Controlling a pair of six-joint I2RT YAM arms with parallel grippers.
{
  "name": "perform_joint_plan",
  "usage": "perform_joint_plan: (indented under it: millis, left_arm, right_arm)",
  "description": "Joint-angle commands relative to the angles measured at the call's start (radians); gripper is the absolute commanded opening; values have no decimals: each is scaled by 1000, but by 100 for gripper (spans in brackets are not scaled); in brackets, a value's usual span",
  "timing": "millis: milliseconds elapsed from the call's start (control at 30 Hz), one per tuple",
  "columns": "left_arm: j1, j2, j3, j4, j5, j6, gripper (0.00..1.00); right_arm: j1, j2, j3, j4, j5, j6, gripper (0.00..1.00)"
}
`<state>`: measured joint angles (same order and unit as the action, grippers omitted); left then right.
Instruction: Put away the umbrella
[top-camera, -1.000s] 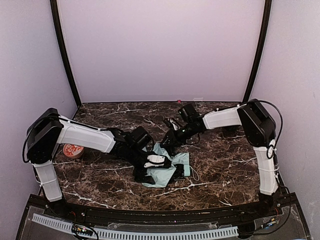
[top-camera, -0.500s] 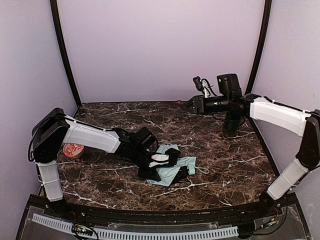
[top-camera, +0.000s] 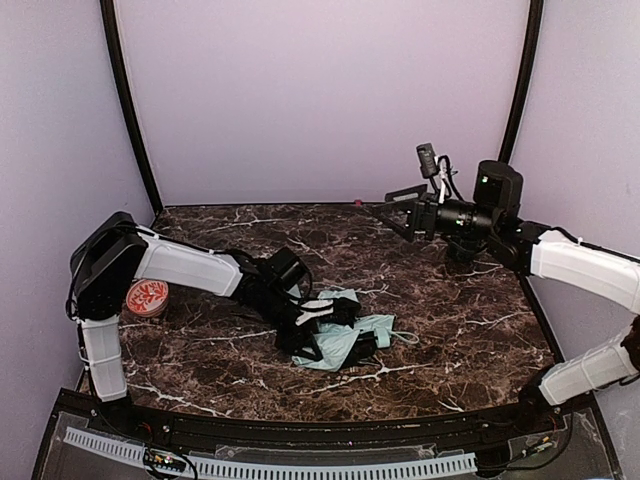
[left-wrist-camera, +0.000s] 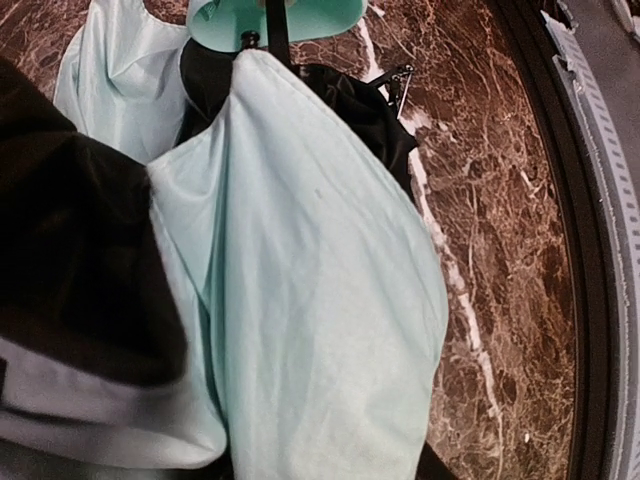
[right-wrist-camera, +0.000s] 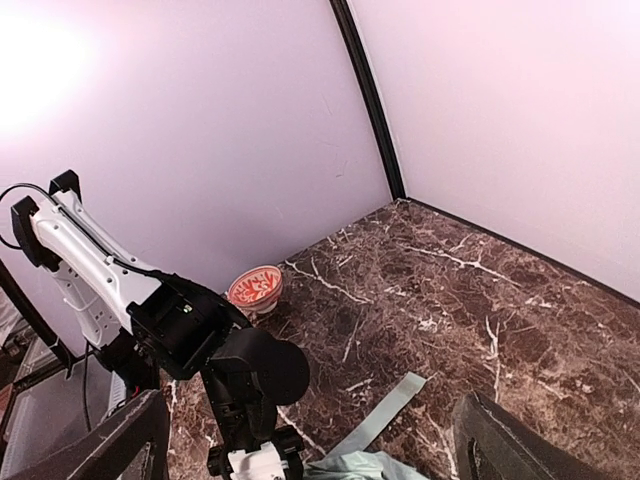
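The umbrella is seen lying near the middle of the table, slightly toward the near edge. Its mint fabric is crumpled and black lining is exposed in places. It is pinched by the left gripper, whose arm is stretched low across the table from the left. In the left wrist view the gap between the fingers is filled by a fold of mint fabric, and the mint handle and dark shaft are seen at the top edge. The right gripper is held high in the air over the far right of the table, well apart from the umbrella. Its jaws are spread wide and nothing is held between them. A red-and-white bowl is seen at the table's left edge, beside the left arm.
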<state>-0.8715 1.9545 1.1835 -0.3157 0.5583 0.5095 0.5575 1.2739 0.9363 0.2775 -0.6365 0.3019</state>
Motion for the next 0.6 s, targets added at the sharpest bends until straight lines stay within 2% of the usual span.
perform_joint_plan:
  millis: [0,133,300,400,467,567]
  left_arm:
    - [29,92,-12,-230,91,-80,28]
    - [67,142,27,-289,116,-67,28]
    - [107,165,58,-343,154,-52,28]
    - [109,175,74,-377,159,-47,28]
    - [113,179,76,-387,174,-47,28]
    - [116,186,70,-394,175,-41,27]
  right_arm:
    - [41,-7,18,38,49,-70,100]
    - [208,-44,40,-139,246,-298,100]
    - [396,-79,47,-188,367,-487,100]
    - [573,-37,73,-337,564,-723,99]
    - [689,-17,20,-338,719,-873,100]
    - [768,25,-59,-316,853,-947,99]
